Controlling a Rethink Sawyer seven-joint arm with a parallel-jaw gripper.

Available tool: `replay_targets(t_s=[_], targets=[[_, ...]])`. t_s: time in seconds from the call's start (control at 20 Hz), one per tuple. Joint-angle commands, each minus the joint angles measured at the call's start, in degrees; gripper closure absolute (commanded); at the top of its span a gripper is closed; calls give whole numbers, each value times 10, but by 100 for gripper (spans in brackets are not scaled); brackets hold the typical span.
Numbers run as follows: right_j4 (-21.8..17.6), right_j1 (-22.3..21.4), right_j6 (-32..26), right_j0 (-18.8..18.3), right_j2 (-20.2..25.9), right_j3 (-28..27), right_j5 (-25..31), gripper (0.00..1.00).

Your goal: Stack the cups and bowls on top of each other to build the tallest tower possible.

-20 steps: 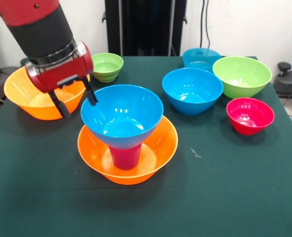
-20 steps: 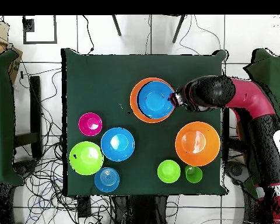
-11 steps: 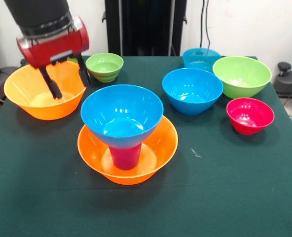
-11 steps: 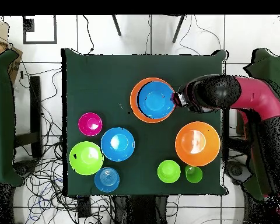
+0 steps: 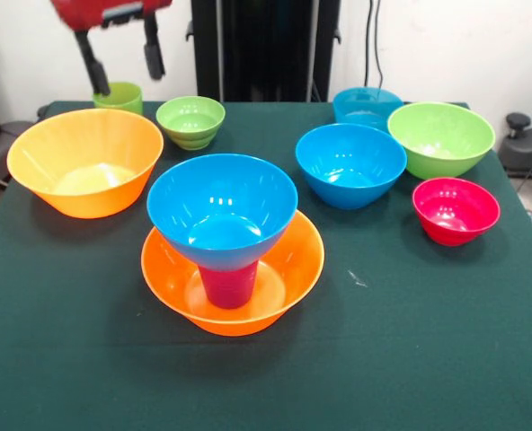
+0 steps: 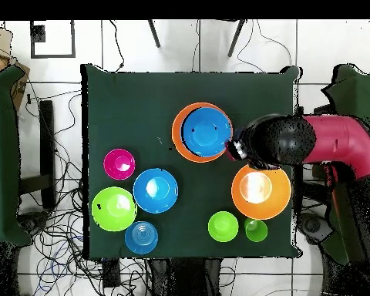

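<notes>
The tower (image 5: pixel 230 242) is standing near the middle of the desk (image 5: pixel 410 359), slightly left: an orange bowl (image 5: pixel 284 278) at the bottom, a pink cup (image 5: pixel 228 283) upright in it, and a blue bowl (image 5: pixel 221 211) sitting on the cup's mouth.

Going left to right in the front view, a second orange bowl (image 5: pixel 84 162) is lying at the far left, with a green cup (image 5: pixel 118 95) just behind it and a small green bowl (image 5: pixel 190 121) beside that. The gripper (image 5: pixel 122 58) is hanging high above the near rim of that orange bowl, its jaws released and spread, holding nothing. Right of the tower are a blue bowl (image 5: pixel 350 164), a teal bowl (image 5: pixel 367 106) behind it, a large green bowl (image 5: pixel 441 137) and a red bowl (image 5: pixel 456 210) nearest the right edge.

The risk, as I judge it, is sitting in the tower itself: the wide blue bowl is balancing on a small cup's mouth, so any load set off-centre, or a nudge from a piece being carried past, is likely to tip it. A slanted pinch on a thin rim would also risk a slip.
</notes>
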Motion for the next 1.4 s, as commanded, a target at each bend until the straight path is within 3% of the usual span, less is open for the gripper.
replay_targets(t_s=[0.05, 0.35, 0.7, 1.1, 1.4], targets=[[-1, -85, 35, -5, -36, 148, -51, 0], [9, -132, 60, -3, -50, 199, -59, 0], [17, -144, 59, -16, -63, 231, -75, 0], [-15, -135, 32, -51, -76, 281, -139, 0], [-65, -96, 43, -50, -101, 284, -187, 0]])
